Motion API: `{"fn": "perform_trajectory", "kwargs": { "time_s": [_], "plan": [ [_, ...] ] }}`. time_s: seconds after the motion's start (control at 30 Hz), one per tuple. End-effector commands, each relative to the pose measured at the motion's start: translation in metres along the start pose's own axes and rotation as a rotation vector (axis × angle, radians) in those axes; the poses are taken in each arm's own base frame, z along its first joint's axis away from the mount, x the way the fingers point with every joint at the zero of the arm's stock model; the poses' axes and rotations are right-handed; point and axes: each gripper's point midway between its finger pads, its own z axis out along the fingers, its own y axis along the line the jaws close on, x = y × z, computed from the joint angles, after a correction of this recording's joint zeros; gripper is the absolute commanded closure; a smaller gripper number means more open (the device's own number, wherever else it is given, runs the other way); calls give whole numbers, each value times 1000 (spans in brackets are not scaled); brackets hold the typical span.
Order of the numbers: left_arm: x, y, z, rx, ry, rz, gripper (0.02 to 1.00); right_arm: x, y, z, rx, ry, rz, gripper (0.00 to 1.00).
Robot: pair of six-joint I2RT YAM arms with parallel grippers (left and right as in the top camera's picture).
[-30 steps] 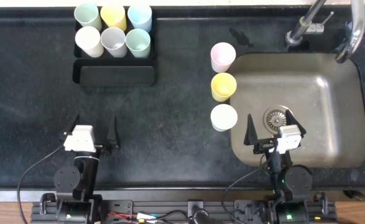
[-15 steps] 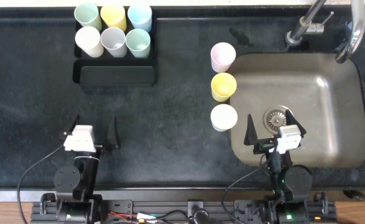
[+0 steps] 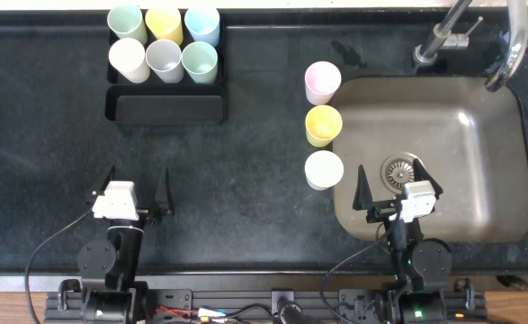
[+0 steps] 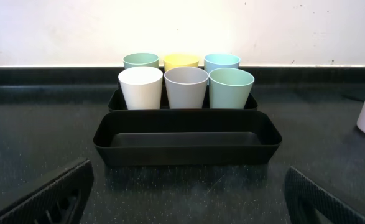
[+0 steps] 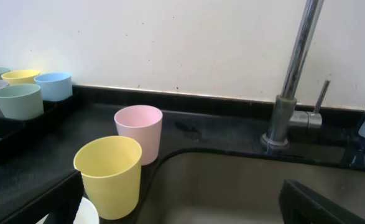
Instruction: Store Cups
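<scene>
Left of the sink (image 3: pixel 479 171) stand three loose cups (image 3: pixel 323 124). Both the left gripper (image 3: pixel 138 176) and right gripper (image 3: pixel 395 176) sit spread, empty. Advise: right gripper pinches the near white cup (image 3: pixel 324 169) by its wall, lifts straight.

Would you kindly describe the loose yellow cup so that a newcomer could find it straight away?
Start at the steel sink. Three cups stand in a row along its left rim. The yellow cup is the middle one, between a pink cup and a white cup.
</scene>
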Motion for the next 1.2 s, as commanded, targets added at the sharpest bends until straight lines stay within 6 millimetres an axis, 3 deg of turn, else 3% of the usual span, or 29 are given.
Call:
{"fn": "perform_trajectory", "kwargs": {
  "time_s": [0.03,0.33,0.57,0.97,1.07,1.2],
  "plan": [
    [-2,-3,0,15,-9,17,18,3,1,0,-7,-4,0,3],
    [-40,0,8,8,-125,4,18,2,1,0,-7,-4,0,5],
    [-78,-8,34,50,-50,-66,18,2,1,0,-7,-5,0,3],
    [-174,-77,89,293,81,-93,18,2,1,0,-7,-5,0,7],
    [-186,-98,105,338,134,-134,18,3,1,0,-7,-4,0,3],
    [-184,-126,124,373,284,-207,18,3,1,0,-7,-4,0,5]
  ]
}}
